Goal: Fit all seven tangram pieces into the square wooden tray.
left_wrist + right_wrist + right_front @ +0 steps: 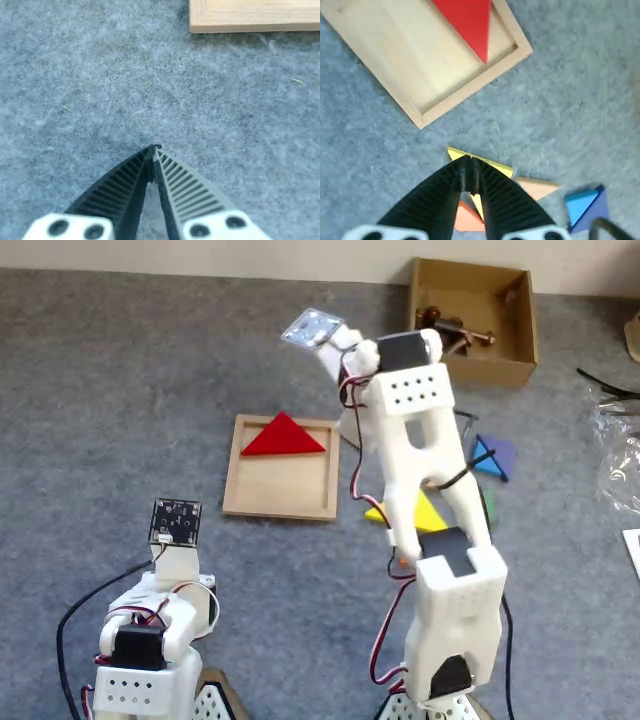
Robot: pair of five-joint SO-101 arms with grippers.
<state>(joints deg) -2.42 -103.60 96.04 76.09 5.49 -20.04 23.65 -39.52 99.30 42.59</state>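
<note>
The grey carpet (120, 390) gives you free room between the tray and the loose pieces. The square wooden tray (280, 510) has a raised rim all round, so each piece has to be lifted over it, not slid in. Most of the tray floor is bare; the red triangle (283, 436) lies inside against the far rim.

The other pieces lie clustered beside the tray, under your right arm: the yellow triangle (492, 167), two orange pieces (535, 187), the blue triangle (580, 205) and the purple piece (602, 210), some touching or overlapping. They look thin, stiff, light and probably smooth, lying flat. Pinch one across two opposite edges near a corner and press the tips slightly into the carpet.

Your right claw (470, 167) hangs over the yellow triangle with its jaws together, holding nothing visible. Your left claw (152, 150) is also closed and empty, over bare carpet near the tray's corner.
</note>
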